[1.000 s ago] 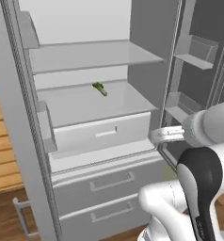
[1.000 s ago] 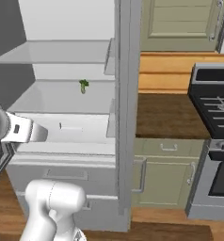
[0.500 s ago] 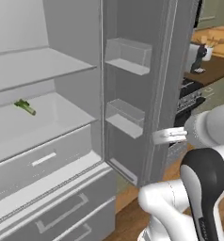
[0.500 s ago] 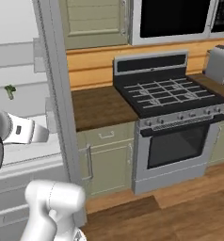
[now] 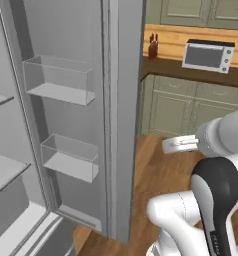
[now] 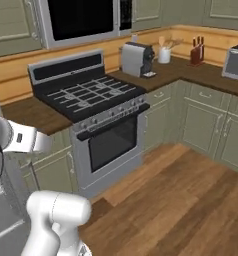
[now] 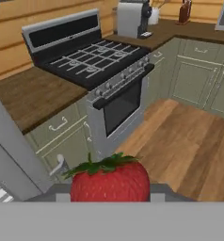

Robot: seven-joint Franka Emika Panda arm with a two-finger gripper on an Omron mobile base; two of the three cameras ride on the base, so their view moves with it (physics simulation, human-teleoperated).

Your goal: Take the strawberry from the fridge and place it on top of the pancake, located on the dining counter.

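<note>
Gripper (image 7: 110,196) carries the strawberry (image 7: 109,180) between its two fingers, the jaws partly closed on the two sides of the berry, and the green leaves stand up above the red flesh. Ahead of the gripper and lower are the black gas stove (image 7: 92,59) with its oven door, the wooden floor (image 7: 180,136), and further away a coffee machine (image 7: 131,19) on the brown worktop. The fridge (image 5: 66,125) stands open at the gripper's side.

I judge that the berry is very light, soft and easy to bruise, with a dimpled skin that can slip. The grip on its wide middle looks right; more squeezing could crush it, and a quick swing could shake it loose.
</note>
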